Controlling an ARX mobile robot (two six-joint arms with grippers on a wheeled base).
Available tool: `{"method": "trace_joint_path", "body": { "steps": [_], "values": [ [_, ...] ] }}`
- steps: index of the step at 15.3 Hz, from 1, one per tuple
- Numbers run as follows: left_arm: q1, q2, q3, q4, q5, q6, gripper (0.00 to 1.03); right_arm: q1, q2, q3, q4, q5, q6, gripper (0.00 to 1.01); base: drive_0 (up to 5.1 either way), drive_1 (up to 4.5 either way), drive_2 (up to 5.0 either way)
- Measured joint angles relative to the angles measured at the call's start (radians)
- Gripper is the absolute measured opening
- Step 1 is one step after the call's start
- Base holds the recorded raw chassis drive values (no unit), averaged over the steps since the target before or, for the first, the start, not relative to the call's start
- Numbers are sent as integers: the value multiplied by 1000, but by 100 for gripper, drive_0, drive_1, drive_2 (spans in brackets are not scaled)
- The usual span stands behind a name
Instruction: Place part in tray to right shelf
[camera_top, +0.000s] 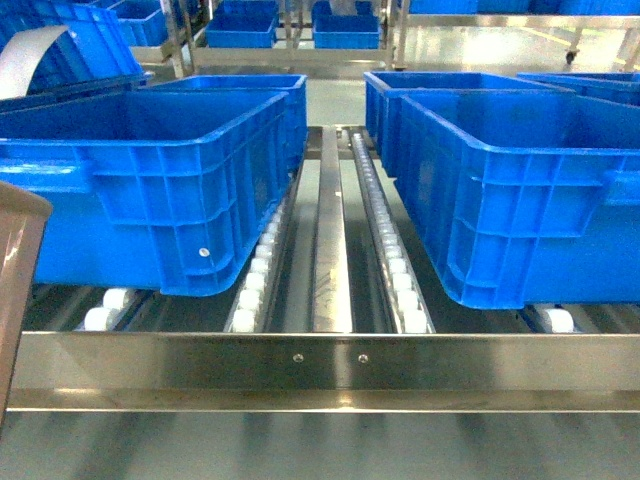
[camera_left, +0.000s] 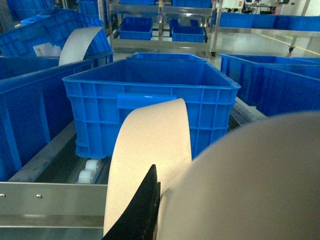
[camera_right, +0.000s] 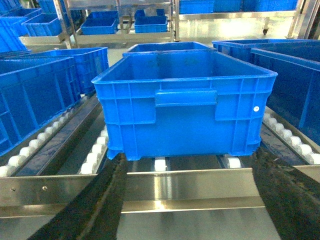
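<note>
The right gripper (camera_right: 187, 200) shows in its own wrist view as two dark, rough-looking fingers (camera_right: 87, 210) spread wide apart, with nothing between them. They hang just in front of the flat shiny steel front rail (camera_right: 185, 187) of the right shelf (camera_top: 330, 260), a steel rack with rows of small white round rollers (camera_top: 385, 235).

In the left wrist view, one black pointed finger (camera_left: 140, 212) of the left gripper pokes up from the bottom. It touches the big beige-pink plastic part, which has a smooth curved wall and fills much of that view. Whether the left gripper is squeezing the part or just lying against it, I cannot tell. In the head view only a brownish edge of the part (camera_top: 18, 280) shows at the far left.

The big beige-pink part is not seen in the right wrist view.

On the rollers sit large bright blue plastic crates. They are box shaped with ribbed sides and thick rims. One crate (camera_top: 150, 190) is on the left lane and one crate (camera_top: 520, 190) is on the right lane, with a bare steel strip between them. More blue crates (camera_top: 240, 25) rest on racks far behind
</note>
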Motion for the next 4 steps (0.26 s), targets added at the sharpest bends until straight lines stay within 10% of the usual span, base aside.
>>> {"method": "trace_joint_path", "body": {
  "steps": [1, 4],
  "values": [
    [0, 0, 0, 0, 0, 0, 16, 0, 0, 0, 0, 0, 0, 100, 0, 0, 0],
    [0, 0, 0, 0, 0, 0, 16, 0, 0, 0, 0, 0, 2, 98, 0, 0, 0]
  ]
}}
